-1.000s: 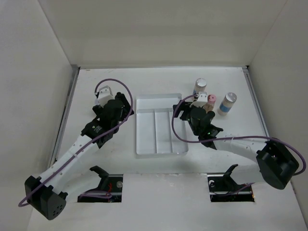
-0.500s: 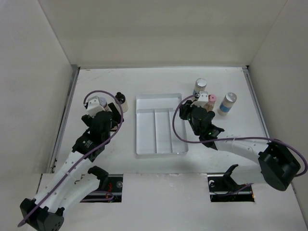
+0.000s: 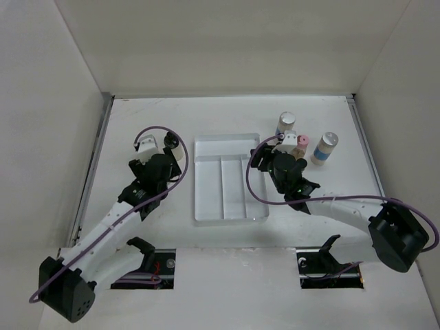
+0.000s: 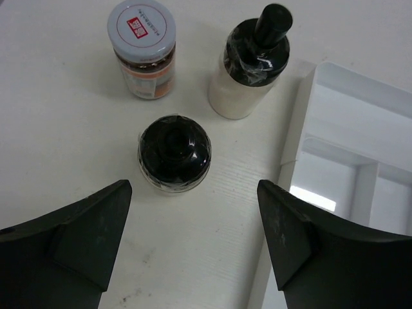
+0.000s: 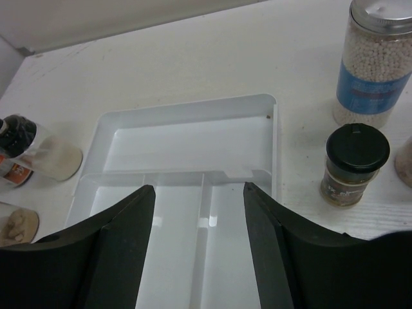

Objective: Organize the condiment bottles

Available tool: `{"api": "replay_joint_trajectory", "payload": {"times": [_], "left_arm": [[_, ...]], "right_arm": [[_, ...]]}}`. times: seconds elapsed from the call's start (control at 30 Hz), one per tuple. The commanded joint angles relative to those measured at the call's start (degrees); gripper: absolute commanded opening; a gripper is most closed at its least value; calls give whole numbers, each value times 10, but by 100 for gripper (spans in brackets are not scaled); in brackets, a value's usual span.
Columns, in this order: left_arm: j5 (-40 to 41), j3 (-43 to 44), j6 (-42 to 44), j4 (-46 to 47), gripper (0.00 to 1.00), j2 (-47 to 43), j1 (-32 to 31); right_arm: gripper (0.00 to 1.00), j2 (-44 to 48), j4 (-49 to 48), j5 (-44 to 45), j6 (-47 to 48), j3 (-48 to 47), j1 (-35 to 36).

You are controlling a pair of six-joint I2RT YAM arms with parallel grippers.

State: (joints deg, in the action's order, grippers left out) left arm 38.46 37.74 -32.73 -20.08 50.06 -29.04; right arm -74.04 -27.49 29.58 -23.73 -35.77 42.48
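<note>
Three condiment bottles stand ahead of my left gripper [image 4: 193, 222]: a black-capped one [image 4: 174, 153] closest, a white-capped one with brown contents [image 4: 141, 48] and a black-nozzled one with pale contents [image 4: 251, 61]. This gripper is open and empty, short of the black cap. My right gripper [image 5: 198, 193] is open over the clear tray [image 5: 187, 119], nothing between its fingers. To its right stand a silver-capped bottle of white grains [image 5: 376, 64] and a small black-capped bottle [image 5: 354, 164]. From above I see the left gripper [image 3: 165, 165], the right gripper [image 3: 273, 163], and pink-capped [image 3: 300, 143] and white-capped [image 3: 324, 146] bottles.
The tray [image 3: 206, 148] lies between the two arms, with four compartments and nothing visible in them. White walls close the table at the back and both sides. The left bottles stand just off the tray's left rim [image 4: 293, 138].
My left arm drew back to the left and near side, then came forward again toward the bottles beside the tray. The right arm has barely shifted.
</note>
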Motion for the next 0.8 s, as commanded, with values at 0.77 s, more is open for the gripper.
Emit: {"api": "replay_joint_trajectory", "payload": {"times": [0.77], "left_arm": [[61,-17,2,182,69,197,63]], "right_arm": [[66,-20,-20,0,28,-27,19]]}}
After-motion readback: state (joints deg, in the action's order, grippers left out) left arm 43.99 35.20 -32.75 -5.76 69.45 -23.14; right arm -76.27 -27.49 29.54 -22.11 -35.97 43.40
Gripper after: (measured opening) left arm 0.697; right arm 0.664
